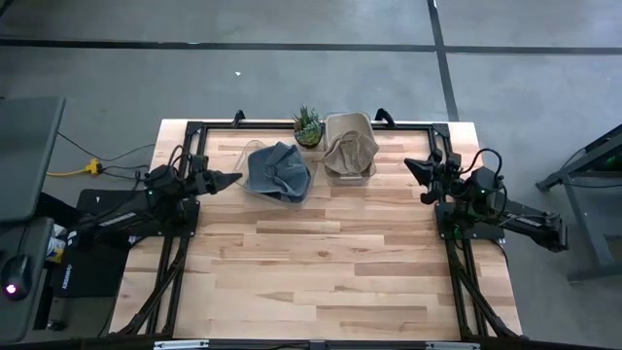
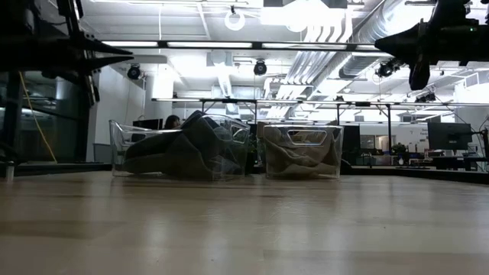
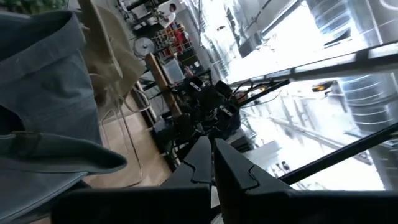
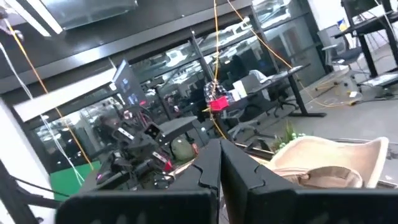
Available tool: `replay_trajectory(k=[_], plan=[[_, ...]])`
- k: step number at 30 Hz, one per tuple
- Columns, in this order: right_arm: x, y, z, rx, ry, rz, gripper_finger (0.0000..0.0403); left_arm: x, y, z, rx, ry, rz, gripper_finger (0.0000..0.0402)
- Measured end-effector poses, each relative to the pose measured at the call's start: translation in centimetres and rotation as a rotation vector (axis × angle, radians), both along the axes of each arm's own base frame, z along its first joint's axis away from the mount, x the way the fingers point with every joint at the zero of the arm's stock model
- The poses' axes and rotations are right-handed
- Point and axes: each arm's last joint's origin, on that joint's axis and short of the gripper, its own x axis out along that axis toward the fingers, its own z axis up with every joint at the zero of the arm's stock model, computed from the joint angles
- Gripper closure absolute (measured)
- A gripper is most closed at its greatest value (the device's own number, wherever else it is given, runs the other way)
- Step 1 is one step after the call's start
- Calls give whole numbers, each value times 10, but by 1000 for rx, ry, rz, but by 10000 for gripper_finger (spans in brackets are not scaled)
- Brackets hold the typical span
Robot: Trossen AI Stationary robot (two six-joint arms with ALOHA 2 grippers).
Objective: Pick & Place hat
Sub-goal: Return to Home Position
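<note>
Sagging soft in clear bins (image 2: pixel 116 145), brown caps (image 1: pixel 350 144), blue caps (image 1: pixel 279 172); left pincer (image 1: pixel 233 179), right pincer (image 1: pixel 409 163) pinched closed.

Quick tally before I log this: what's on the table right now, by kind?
Bins: 2, left bin and right bin
Cap heaps: 2, blue caps in the left, brown caps in the right; single caps cannot be counted
Plant: 1, plant behind the bins
Total: 5
</note>
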Motion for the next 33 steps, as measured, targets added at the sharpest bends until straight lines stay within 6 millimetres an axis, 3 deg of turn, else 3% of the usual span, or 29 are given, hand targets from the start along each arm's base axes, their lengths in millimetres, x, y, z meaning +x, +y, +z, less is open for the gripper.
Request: replay_trajectory(k=[10,14,18,26,33], plan=[[0,-1,1,-19,0,-50,403,2,1,-6,-8,-20,17,401],[4,-2,-15,-36,-47,-37,403,2,1,-8,0,-5,19,401],[7,-3,-25,-16,12,-37,403,2,1,-8,34,0,24,401],[6,-3,-25,-174,77,-81,403,2,3,-8,151,31,94,401],[8,-3,-29,-212,147,-83,403,3,2,-14,180,100,61,401]])
